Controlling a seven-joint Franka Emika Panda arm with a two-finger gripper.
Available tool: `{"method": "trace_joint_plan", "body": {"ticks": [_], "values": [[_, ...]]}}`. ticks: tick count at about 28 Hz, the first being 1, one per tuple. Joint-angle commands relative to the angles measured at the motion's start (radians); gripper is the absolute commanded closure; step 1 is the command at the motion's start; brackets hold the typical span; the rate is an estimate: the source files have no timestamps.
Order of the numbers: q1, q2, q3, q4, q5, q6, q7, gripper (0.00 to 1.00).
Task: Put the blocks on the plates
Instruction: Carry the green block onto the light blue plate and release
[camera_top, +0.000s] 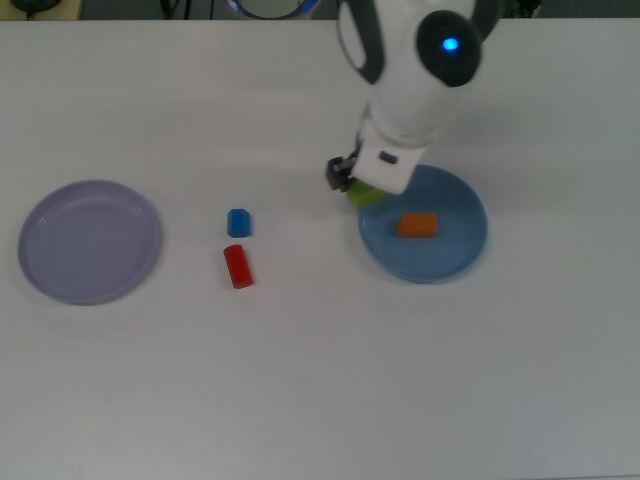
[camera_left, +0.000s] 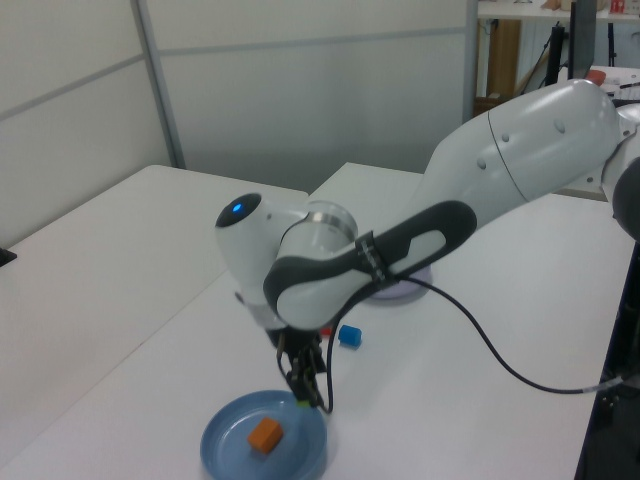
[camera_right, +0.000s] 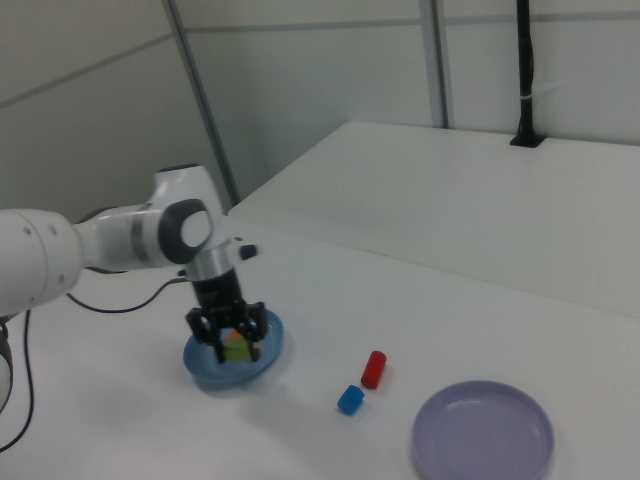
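Green block (camera_right: 237, 346), clenched in the fingers (camera_right: 233, 342) above the blue plate's (camera_top: 458, 258) rim, looked liable to tumble onto the table (camera_top: 320, 380) if released there.

You are looking at a small green block (camera_right: 237, 347) hanging clamped over the rim of the round medium-blue plate (camera_top: 455, 258), where a small orange block (camera_top: 416, 225) is lying. A stubby blue block (camera_top: 238, 222) and a red oblong block (camera_top: 237, 266) are sitting together, between it and the bare lavender plate (camera_top: 90, 241).
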Motion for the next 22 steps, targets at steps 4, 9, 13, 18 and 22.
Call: {"method": "trace_joint_plan", "body": {"ticks": [4, 9, 13, 18, 22], "values": [[0.095, 0.052, -0.011, 0.027, -0.004, 0.029, 0.150, 0.74], [0.101, 0.092, -0.011, 0.053, -0.041, 0.103, 0.268, 0.71], [0.101, 0.089, -0.011, 0.055, -0.053, 0.103, 0.300, 0.00], [0.096, 0.077, -0.022, 0.056, -0.045, 0.099, 0.300, 0.00], [0.057, 0.049, -0.042, 0.056, -0.041, 0.091, 0.299, 0.00]]}}
